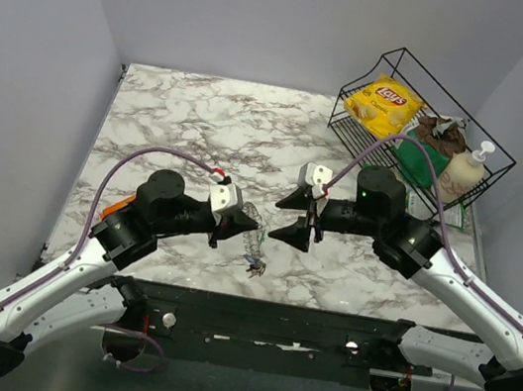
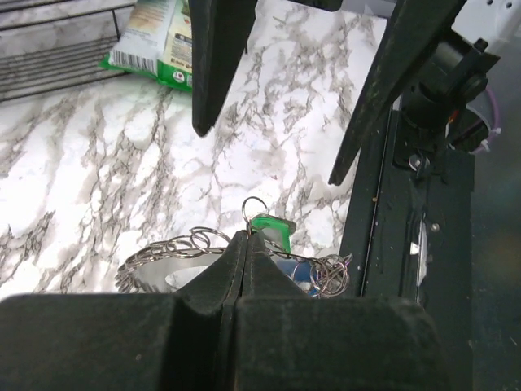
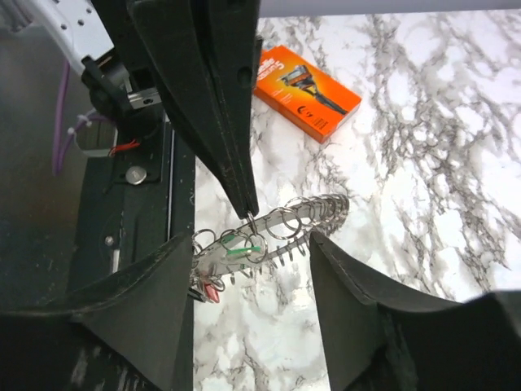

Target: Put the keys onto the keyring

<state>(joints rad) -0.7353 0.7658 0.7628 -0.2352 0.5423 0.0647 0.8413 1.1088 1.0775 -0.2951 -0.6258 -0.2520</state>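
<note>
My left gripper [image 1: 240,224] is shut, its tips [image 2: 248,238] pinching a small ring of the keyring [image 1: 254,240] and holding it above the table. The keyring [image 3: 303,213] is a silvery loop strung with several small rings. A green key [image 2: 273,228] hangs by the pinched ring and also shows in the right wrist view [image 3: 242,248]. A blue key [image 2: 305,277] and a red key [image 3: 210,292] dangle at the loop's low end [image 1: 256,268]. My right gripper [image 1: 274,221] is open and empty; its fingers stop short of the loop without touching it [image 3: 251,240].
A black wire basket [image 1: 403,51] at the back right holds a Lay's chip bag [image 1: 385,104], a soap bottle [image 1: 467,170] and a green packet. An orange razor box [image 3: 307,90] lies at the left, partly under my left arm. The black base rail [image 1: 271,320] runs along the near edge.
</note>
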